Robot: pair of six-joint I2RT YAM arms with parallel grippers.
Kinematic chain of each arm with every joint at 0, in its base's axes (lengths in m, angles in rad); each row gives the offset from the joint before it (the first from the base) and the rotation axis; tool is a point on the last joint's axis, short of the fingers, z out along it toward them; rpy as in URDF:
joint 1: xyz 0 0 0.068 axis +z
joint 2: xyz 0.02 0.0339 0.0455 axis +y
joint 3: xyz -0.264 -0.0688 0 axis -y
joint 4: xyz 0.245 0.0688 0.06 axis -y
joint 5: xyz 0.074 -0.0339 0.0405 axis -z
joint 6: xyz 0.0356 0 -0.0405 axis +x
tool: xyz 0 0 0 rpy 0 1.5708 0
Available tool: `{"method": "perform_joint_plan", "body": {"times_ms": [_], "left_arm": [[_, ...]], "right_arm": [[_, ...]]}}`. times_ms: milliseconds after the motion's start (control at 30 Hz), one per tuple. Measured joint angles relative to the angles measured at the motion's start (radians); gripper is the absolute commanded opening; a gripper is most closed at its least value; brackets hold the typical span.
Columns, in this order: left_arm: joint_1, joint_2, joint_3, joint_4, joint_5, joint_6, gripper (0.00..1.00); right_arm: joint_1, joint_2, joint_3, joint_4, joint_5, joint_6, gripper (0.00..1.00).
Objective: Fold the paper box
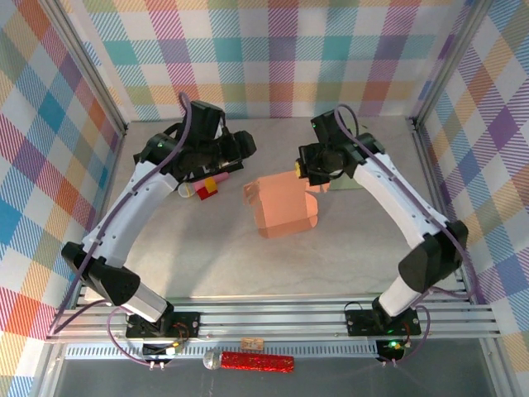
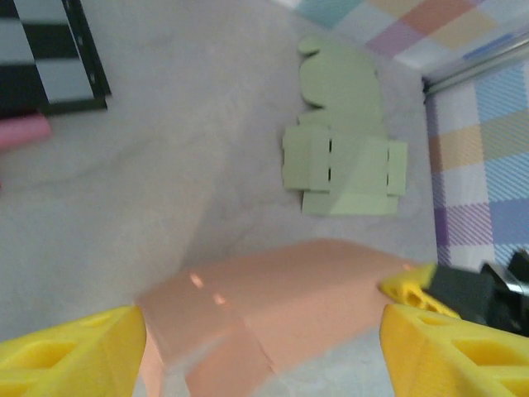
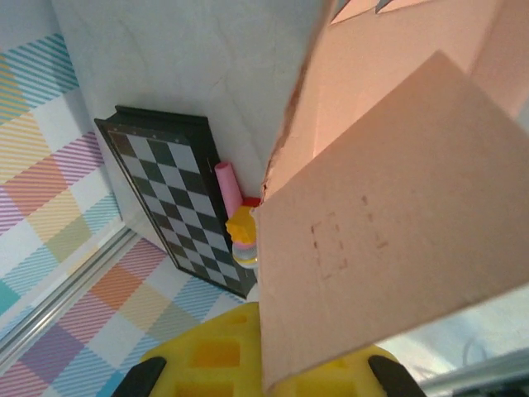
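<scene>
The paper box (image 1: 281,207) is a salmon-pink cardboard piece, partly raised, in the middle of the table. My right gripper (image 1: 304,171) is at its far right corner, shut on a pink flap (image 3: 397,223) between its yellow fingers (image 3: 207,356). My left gripper (image 1: 246,149) hovers at the box's far left side. In the left wrist view it (image 2: 263,331) stands open, its yellow fingers (image 2: 74,351) either side of the box (image 2: 281,289). The right gripper's yellow fingertip (image 2: 409,287) shows at the box's right edge.
A flat pale green box blank (image 2: 343,153) lies beyond the pink box, near the right wall. A black-and-white checkerboard (image 3: 169,194) lies at the back left, with a pink cylinder (image 3: 227,186) and small red and yellow blocks (image 1: 211,186) beside it.
</scene>
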Motion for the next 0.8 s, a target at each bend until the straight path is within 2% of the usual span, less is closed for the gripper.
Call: {"method": "perform_joint_plan", "body": {"times_ms": [167, 400, 700, 800], "left_arm": [[0.015, -0.010, -0.048, -0.006, 0.027, -0.008, 0.73], [0.117, -0.048, -0.262, 0.014, 0.093, -0.020, 0.71], [0.137, -0.014, -0.326, 0.156, 0.213, -0.126, 0.55], [0.137, 0.032, -0.340, 0.207, 0.247, -0.154, 0.55]], "right_arm": [[-0.011, 0.062, -0.055, 0.147, 0.000, -0.043, 0.00], [-0.033, 0.117, -0.161, 0.363, -0.025, -0.168, 0.00], [-0.036, 0.116, -0.385, 0.635, -0.069, -0.226, 0.00], [-0.036, 0.109, -0.436, 0.740, -0.077, -0.234, 0.00]]}}
